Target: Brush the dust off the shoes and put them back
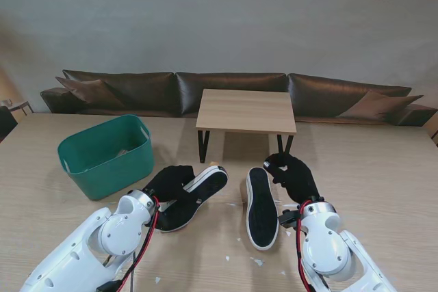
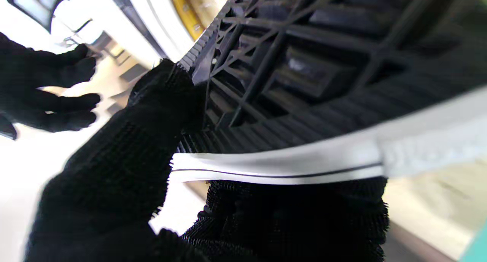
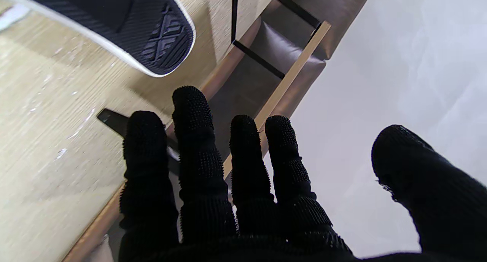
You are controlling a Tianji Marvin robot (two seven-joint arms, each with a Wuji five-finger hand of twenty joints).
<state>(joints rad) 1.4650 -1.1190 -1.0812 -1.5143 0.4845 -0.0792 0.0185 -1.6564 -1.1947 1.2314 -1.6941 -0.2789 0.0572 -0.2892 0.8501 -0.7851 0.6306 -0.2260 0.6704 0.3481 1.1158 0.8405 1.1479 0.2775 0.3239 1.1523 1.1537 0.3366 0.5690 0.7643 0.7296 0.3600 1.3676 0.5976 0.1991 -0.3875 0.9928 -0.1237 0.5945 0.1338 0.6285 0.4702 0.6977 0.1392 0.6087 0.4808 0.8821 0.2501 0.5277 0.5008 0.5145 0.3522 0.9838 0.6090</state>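
From the stand: left hand in a black glove, closed on a black shoe with a white rim, tilted, sole partly up, just right of the green basket. Second shoe lying sole-up on the table, just left of the right hand; that hand raised, holding nothing. Small wooden table farther off; white specks near the second shoe.

From the left wrist: fingers clamped over the white rim and the ribbed sole.

From the right wrist: fingers straight and spread, thumb well apart, the second shoe's heel beyond them, not touched.
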